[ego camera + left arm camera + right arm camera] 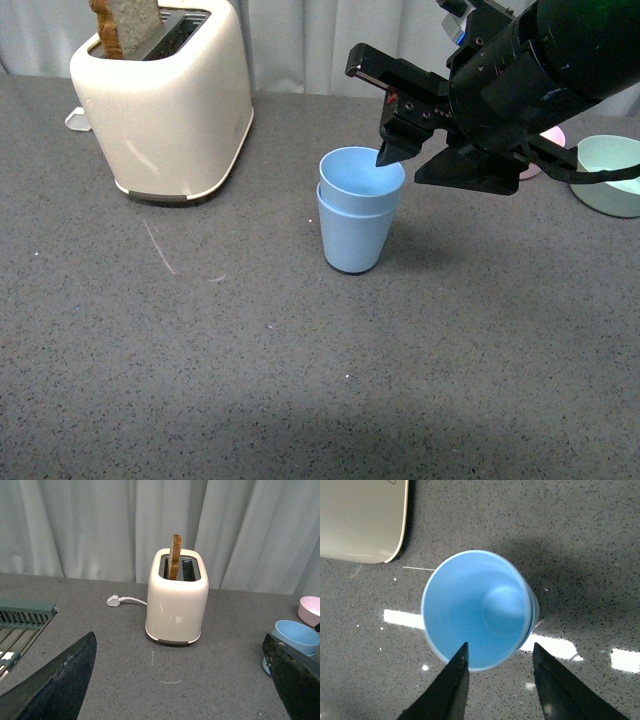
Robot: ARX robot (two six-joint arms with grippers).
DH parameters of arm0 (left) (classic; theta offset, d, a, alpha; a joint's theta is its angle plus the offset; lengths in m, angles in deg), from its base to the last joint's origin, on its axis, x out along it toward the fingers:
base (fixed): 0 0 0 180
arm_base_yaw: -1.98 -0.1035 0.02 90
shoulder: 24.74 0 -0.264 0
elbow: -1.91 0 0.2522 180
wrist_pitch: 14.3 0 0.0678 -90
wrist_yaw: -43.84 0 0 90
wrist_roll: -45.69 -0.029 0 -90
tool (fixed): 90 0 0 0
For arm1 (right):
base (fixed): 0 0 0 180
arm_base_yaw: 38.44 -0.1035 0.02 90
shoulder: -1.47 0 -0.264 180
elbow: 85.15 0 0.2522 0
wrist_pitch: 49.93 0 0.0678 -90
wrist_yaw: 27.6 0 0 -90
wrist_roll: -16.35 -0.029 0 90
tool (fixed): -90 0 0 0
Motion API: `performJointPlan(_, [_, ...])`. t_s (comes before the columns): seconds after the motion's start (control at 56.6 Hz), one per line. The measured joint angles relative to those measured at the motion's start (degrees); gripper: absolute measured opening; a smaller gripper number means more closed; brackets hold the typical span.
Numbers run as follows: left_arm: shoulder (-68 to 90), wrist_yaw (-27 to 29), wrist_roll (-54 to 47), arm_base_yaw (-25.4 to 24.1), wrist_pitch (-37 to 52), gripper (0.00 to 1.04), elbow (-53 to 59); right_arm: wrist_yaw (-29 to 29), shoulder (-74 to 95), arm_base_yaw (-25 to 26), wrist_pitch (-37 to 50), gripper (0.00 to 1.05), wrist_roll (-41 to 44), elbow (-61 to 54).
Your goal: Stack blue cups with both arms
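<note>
The two light blue cups (358, 210) stand nested, one inside the other, upright in the middle of the grey table. They also show from above in the right wrist view (477, 610) and at the edge of the left wrist view (296, 637). My right gripper (398, 150) is open and empty, hovering just above the stack's right rim; its fingertips (462, 655) show apart in the right wrist view, one over the rim. My left gripper (182, 680) is open and empty, high over the table, facing the toaster; it is out of the front view.
A cream toaster (165, 100) with a slice of toast (125, 25) stands at the back left. A pale green bowl (612, 172) and a pink bowl (310, 609) sit at the right. A dish rack (22, 625) is at the left in the left wrist view.
</note>
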Motion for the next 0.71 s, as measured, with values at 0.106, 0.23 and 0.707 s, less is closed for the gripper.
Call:
performJointPlan(0.106, [0.00, 0.00, 0.00, -0.02, 0.00, 0.98, 0.00, -1.75, -0.42, 0.00, 1.44, 0.65, 0.92, -0.20])
performJointPlan(0.23, [0.00, 0.00, 0.00, 0.00, 0.00, 0.98, 0.00, -4.72, -2.19, 0.17, 2.54, 0.90, 2.82, -1.38])
performJointPlan(0.707, [0.00, 0.11, -0.02, 0.00, 0.00, 0.98, 0.00, -27.10, -13.27, 5.31, 75.97, 0.41, 28.02, -36.52])
